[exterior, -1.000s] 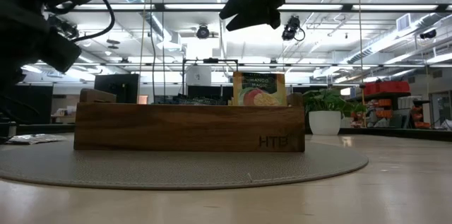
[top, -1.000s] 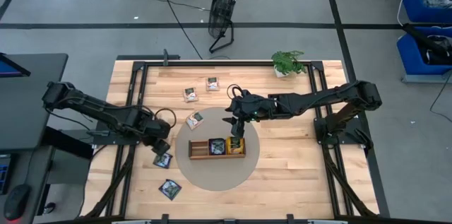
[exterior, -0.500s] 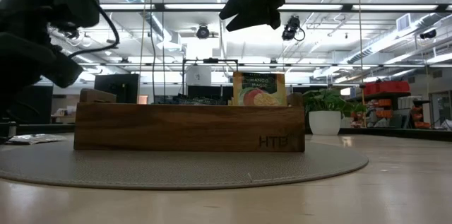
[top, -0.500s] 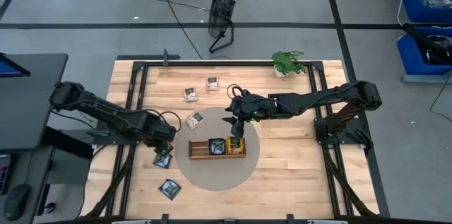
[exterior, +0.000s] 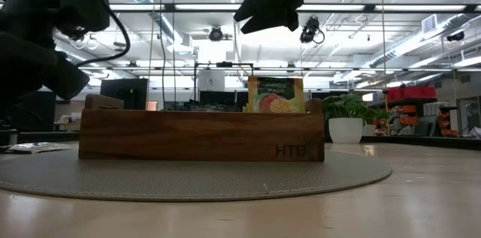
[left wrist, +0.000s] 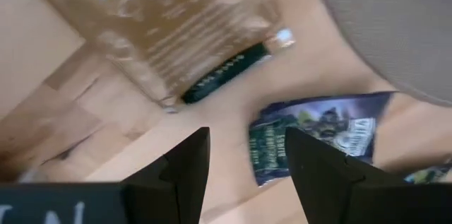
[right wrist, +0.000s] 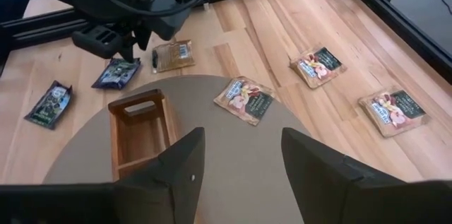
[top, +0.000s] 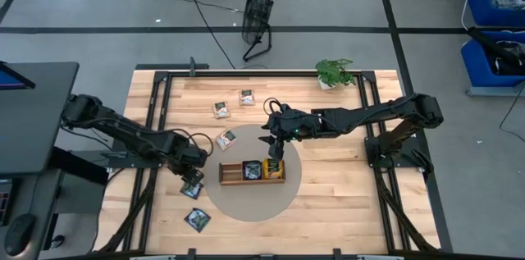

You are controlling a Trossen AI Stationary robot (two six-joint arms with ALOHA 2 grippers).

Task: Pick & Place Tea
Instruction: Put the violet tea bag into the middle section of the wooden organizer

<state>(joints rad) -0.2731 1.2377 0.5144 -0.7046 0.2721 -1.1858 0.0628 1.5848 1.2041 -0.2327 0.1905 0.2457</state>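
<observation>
On the table, high view: wooden tray [top: 252,171] on round mat [top: 246,207]; left gripper [top: 193,176] low over a dark sachet [top: 191,189] beside the mat, probably lining up a pick; right gripper [top: 273,147] above the tray's right end, empty.
Low view: adds an orange sachet [exterior: 275,94] standing upright in the tray.
Left wrist view: fingers [left wrist: 185,171] spread, nothing between; blue-black sachet just ahead.
Right wrist view: fingers [right wrist: 180,167] spread, empty; loose sachets [right wrist: 245,99] on the wood.
</observation>
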